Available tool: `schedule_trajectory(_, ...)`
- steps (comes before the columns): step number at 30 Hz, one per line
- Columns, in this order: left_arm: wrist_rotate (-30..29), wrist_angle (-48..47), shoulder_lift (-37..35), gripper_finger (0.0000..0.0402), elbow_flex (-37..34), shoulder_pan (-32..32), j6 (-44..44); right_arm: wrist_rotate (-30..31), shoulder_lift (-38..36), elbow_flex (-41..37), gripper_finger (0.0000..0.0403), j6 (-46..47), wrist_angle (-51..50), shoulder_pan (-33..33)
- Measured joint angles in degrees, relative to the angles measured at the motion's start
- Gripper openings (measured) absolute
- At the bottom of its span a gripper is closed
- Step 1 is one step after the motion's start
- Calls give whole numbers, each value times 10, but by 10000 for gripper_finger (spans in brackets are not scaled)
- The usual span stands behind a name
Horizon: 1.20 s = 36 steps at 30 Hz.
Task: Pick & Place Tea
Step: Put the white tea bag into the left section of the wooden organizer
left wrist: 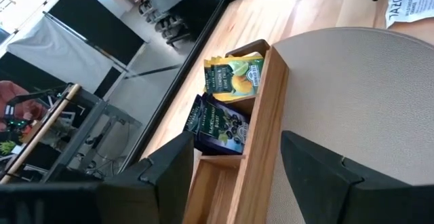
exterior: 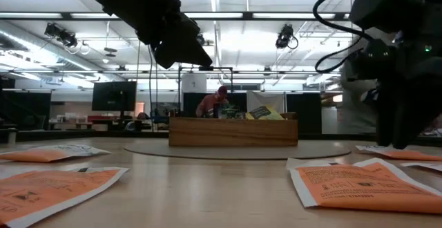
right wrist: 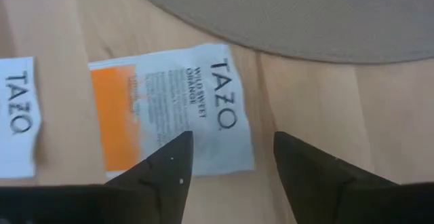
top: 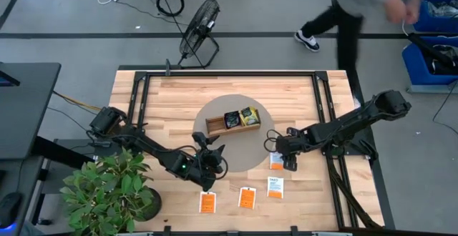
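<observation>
Orange-and-white tea packets (top: 246, 197) are spread on the bench (top: 157, 100); two of other kinds stand in the tray (top: 232, 121). One packet (right wrist: 173, 119) is hovered over by the right tool (right wrist: 230, 159), fingers apart, empty. The left tool (left wrist: 234, 176) is held open near the tray.

You see the wooden worktop (top: 157, 100) carrying a round grey mat (top: 215, 111), with a long wooden tray (top: 215, 126) resting on it. A potted plant (top: 107, 189) stands at one near corner. Beyond the far edge, a floor fan (top: 198, 28) sits and a person (top: 358, 7) walks past.
</observation>
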Motion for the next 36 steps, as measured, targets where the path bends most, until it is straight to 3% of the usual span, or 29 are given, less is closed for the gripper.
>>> schedule_trajectory(7,0,0,0,225,0,0,0,5,6,-26,206,1,36,0)
schedule_trajectory(14,0,0,0,225,0,0,0,6,10,-27,171,-5,40,-1)
schedule_trajectory(26,0,0,0,225,0,0,0,-1,11,-27,11,-8,47,-1)
schedule_trajectory(36,0,0,0,225,0,0,0,-4,13,52,2,-22,-50,18)
